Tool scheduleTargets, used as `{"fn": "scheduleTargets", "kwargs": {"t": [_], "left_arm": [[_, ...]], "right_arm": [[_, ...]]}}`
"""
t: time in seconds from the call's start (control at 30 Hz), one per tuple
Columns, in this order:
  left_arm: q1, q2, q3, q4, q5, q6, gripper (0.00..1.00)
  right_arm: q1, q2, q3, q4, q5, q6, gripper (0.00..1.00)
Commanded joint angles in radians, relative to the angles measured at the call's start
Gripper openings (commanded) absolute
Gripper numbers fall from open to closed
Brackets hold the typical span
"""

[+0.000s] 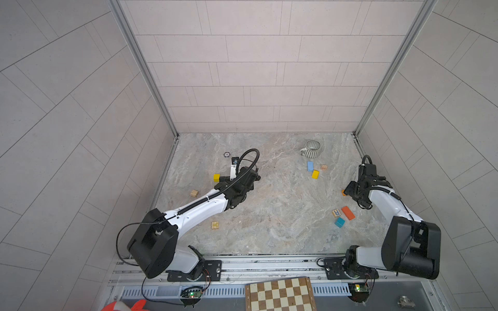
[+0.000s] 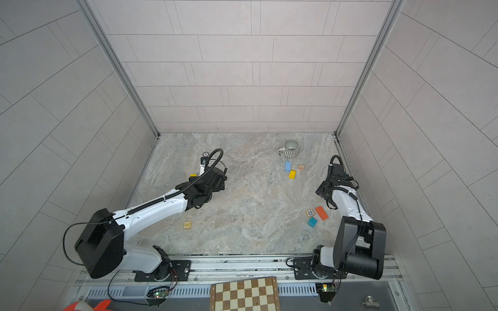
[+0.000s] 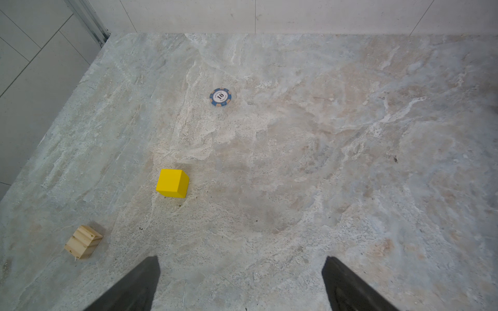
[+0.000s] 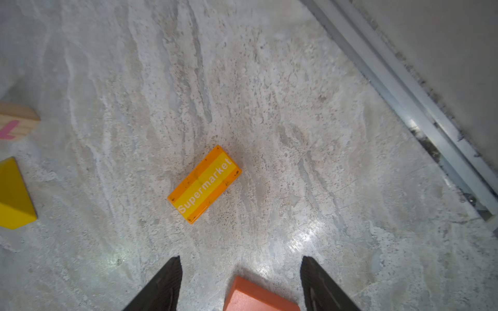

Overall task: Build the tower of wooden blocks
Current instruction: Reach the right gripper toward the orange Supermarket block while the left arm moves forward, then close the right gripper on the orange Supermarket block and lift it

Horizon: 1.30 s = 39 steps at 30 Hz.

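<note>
The right gripper (image 4: 240, 258), jaws partly spread and pinching nothing, is hovering over a flat orange wooden block with a yellow stripe printed "Supermarket" (image 4: 204, 184). This block is lying on the marble-patterned tabletop (image 1: 269, 229), on the robot's side of the grey-striped ceramic mug (image 1: 312, 148) and further right. Because it is lying slantwise to the jaws, the wrist probably needs turning so the fingers close across its narrow width. The descent should be centred and should steer clear of the red-orange oblong block (image 4: 258, 296) showing between the fingers. The left gripper (image 3: 242, 258), spread wide and empty, is hanging well to the left of the mug, near a yellow painted cube (image 3: 172, 183) and a plain natural-wood cube (image 3: 83, 242). No tower is standing yet: the wood blocks are lying singly, none resting on another. A blue oblong block (image 1: 310, 166), a yellow block (image 1: 315, 174) and a small lettered cube (image 1: 324, 167) are sitting just in front of the mug.
</note>
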Motion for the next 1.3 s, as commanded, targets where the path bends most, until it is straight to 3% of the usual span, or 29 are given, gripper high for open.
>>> {"fn": "scheduleTargets", "kwargs": {"t": [0.0, 0.47, 0.87, 1.27], "left_arm": [[0.003, -0.031, -0.017, 0.069, 0.005, 0.004, 1.00], [0.002, -0.003, -0.002, 0.064, 0.030, 0.008, 1.00], [0.002, 0.003, 0.003, 0.064, 0.030, 0.013, 1.00], [0.003, 0.018, 0.020, 0.050, 0.026, 0.021, 1.00]], "right_arm": [[-0.024, 0.048, 0.045, -0.048, -0.087, 0.034, 0.73], [-0.044, 0.237, 0.170, -0.067, -0.136, 0.043, 0.72], [-0.050, 0.351, 0.212, -0.021, -0.180, 0.083, 0.65], [-0.052, 0.408, 0.237, -0.014, -0.135, 0.062, 0.62]]}}
